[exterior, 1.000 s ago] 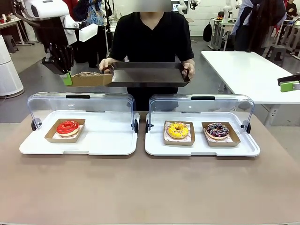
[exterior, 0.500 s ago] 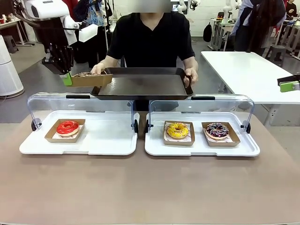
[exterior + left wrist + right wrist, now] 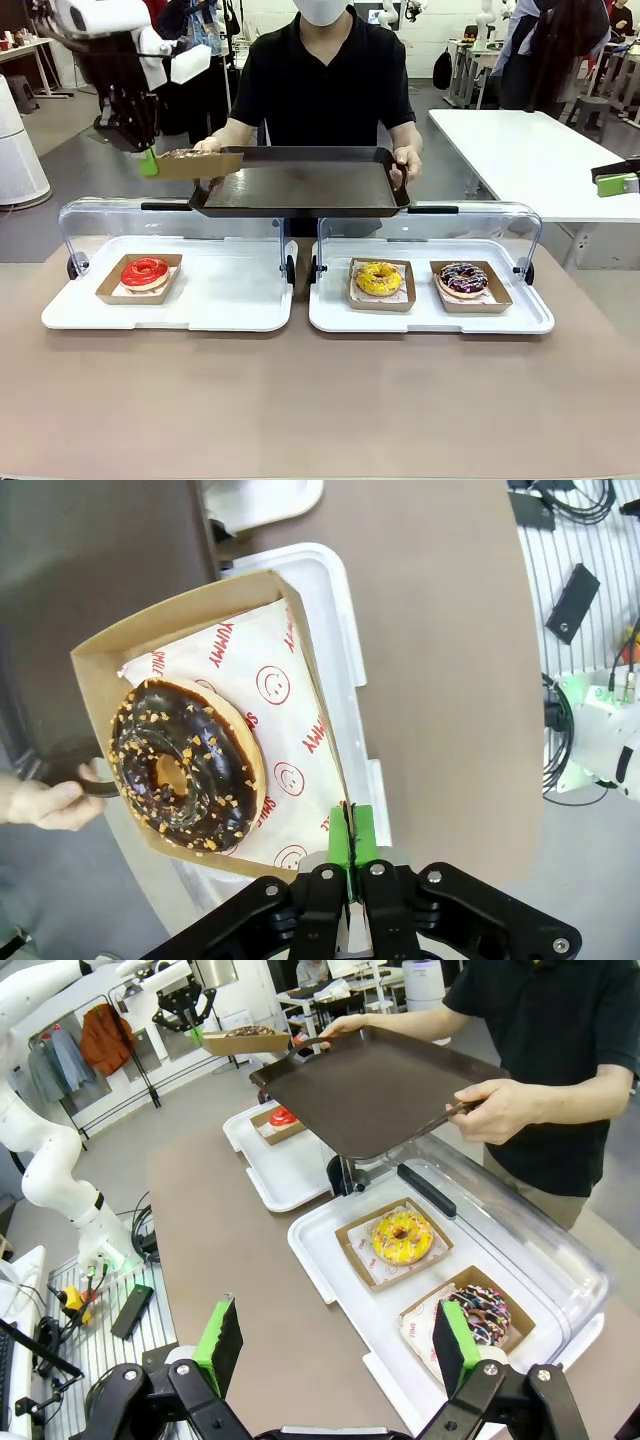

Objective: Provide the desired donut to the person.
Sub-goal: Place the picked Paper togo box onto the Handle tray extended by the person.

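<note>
The carton with the donut is pinched by one end in the left gripper and held level, lengthways toward the tray. The right gripper is spread wide.

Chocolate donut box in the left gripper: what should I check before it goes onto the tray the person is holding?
1. Grip: left gripper shut on the edge of the box: ok.
2. The chocolate donut lies flat in the box: ok.
3. The brown tray is gripped at both ends by the person: ok.
4. Box fully over the tray: not ok, it is at the corner by the person's hand.
5. Gap between box and that hand: cannot tell.
6. The right gripper is open, away from the handover: ok.
</note>
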Robot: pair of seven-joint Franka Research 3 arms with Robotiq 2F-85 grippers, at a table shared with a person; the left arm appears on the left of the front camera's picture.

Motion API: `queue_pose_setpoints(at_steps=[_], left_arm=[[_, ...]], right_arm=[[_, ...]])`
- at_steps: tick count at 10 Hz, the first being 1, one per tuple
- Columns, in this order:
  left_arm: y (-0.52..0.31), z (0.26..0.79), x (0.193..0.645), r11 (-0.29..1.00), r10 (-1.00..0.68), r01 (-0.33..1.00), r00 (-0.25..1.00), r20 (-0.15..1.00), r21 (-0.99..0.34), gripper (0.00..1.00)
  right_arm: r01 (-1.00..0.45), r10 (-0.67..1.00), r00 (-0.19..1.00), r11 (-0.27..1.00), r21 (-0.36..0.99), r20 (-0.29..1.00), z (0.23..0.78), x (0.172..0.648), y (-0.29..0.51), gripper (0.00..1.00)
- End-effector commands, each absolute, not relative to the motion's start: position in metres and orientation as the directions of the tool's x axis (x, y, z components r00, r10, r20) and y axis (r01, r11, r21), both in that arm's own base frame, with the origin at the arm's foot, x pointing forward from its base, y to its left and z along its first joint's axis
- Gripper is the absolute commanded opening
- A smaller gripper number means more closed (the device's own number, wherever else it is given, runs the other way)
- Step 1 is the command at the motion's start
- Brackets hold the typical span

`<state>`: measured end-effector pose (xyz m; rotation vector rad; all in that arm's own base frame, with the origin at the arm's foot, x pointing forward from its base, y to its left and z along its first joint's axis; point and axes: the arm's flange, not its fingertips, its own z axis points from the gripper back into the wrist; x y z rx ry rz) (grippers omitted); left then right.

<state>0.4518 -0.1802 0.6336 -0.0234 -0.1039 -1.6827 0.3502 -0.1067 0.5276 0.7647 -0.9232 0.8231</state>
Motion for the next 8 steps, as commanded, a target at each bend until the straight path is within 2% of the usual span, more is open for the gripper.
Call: queue_pose_setpoints(at_steps=[1, 2, 4, 8], left_arm=[[-0.197, 0.665, 0.491, -0.103, -0.994, 0.991, -0.107, 0.038, 0.088, 0.01], [-0.208, 0.662, 0.497, -0.081, -0.996, 0.991, -0.084, 0.026, 0.108, 0.01], [-0.227, 0.658, 0.545, -0.091, -0.996, 0.993, -0.092, 0.0, 0.074, 0.01], [-0.247, 0.606, 0.599, -0.088, -0.996, 0.996, -0.089, 0.025, 0.028, 0.01]], right_arm=[[-0.866, 0.247, 0.334, 0.462, 0.192, 0.91, 0.528, 0.354, -0.108, 1.0], [-0.866, 0.247, 0.334, 0.462, 0.192, 0.91, 0.528, 0.354, -0.108, 1.0], [-0.866, 0.247, 0.334, 0.462, 0.192, 0.91, 0.528, 0.354, -0.108, 1.0], [-0.866, 0.247, 0.334, 0.462, 0.192, 0.91, 0.528, 0.354, -0.108, 1.0]])
